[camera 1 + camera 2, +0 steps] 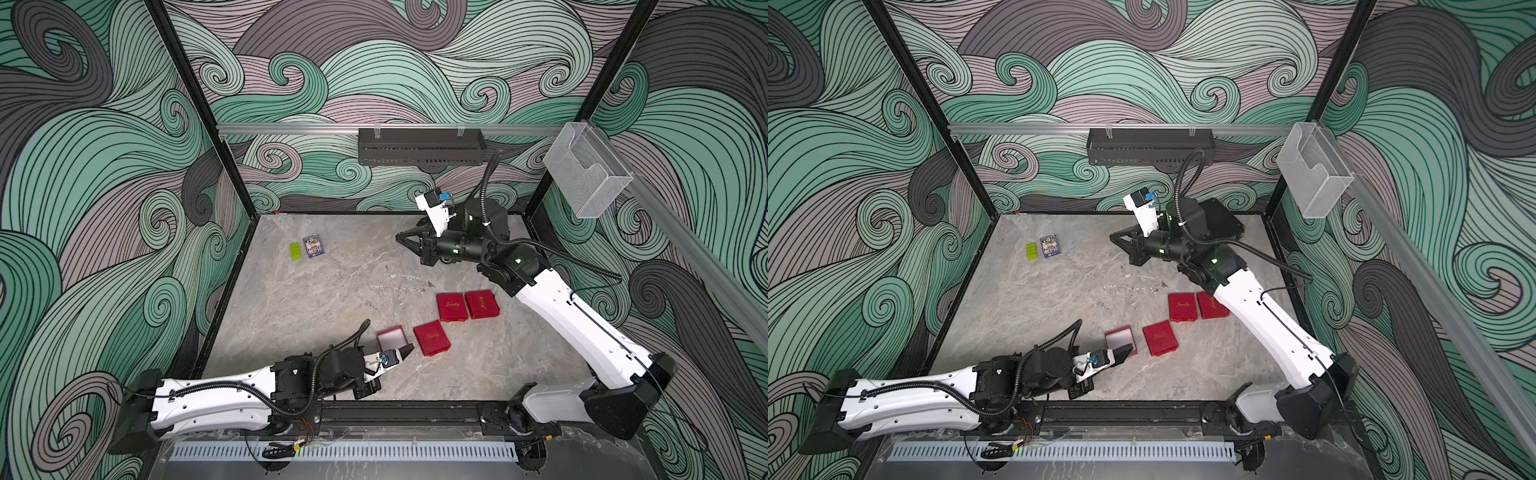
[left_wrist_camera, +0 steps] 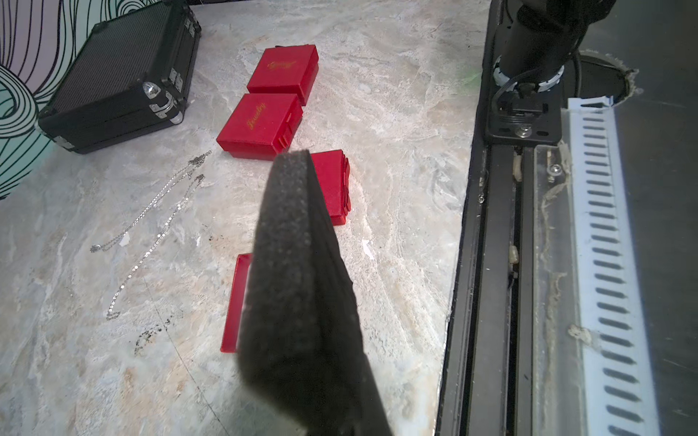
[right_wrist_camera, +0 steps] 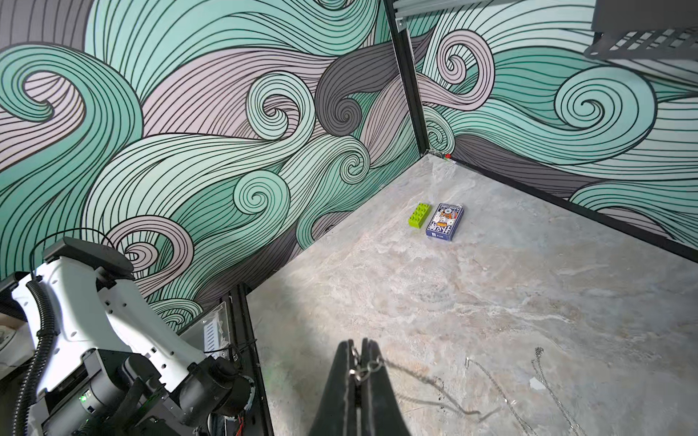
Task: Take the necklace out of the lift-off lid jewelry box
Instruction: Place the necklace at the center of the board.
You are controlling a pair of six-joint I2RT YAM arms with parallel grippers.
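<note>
Fine silver necklace (image 3: 400, 367), red box (image 2: 234, 302)

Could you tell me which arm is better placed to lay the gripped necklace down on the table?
Right, probably. The right gripper is shut on the necklace, whereas the left gripper is shut on a black foam insert by the open red box.

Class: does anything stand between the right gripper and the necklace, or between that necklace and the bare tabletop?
Nothing visible does. The right gripper is shut on the necklace, whose chain hangs above the table. The left gripper holds the black foam pad by the open red box, well apart from them.
</note>
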